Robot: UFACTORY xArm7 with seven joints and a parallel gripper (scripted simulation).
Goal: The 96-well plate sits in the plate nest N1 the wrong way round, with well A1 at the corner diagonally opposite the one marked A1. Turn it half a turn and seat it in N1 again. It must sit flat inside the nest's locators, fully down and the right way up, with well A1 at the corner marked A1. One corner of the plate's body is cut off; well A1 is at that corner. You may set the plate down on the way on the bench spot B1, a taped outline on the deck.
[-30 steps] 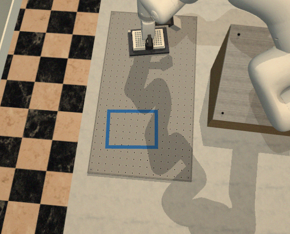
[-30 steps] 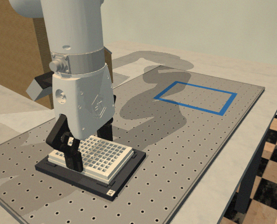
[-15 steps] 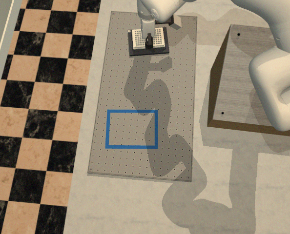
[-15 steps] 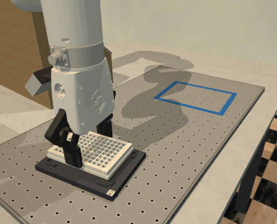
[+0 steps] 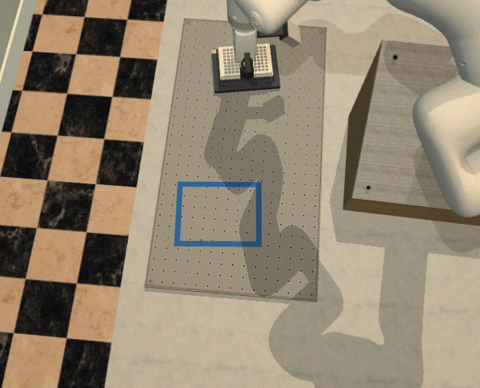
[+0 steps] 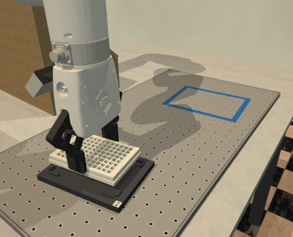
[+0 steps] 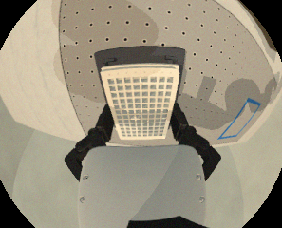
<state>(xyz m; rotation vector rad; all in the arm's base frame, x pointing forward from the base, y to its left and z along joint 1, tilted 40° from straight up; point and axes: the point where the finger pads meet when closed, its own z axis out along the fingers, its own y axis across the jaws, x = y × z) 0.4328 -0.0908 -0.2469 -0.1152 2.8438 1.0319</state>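
The white 96-well plate is between my fingers, level and the right way up, a little above the black plate nest N1. My gripper is shut on the plate across its short width, one finger on each long side. The nest's A1 label is at its near corner in the exterior view. I cannot make out the plate's cut corner. In the top view the plate and nest lie at the far end of the deck. In the wrist view the plate hangs over the nest.
The blue taped outline B1 lies on the perforated deck, further along it; it also shows in the exterior view. A wooden box stands beside the deck and carries the arm's base. The table edge drops to a checkered floor.
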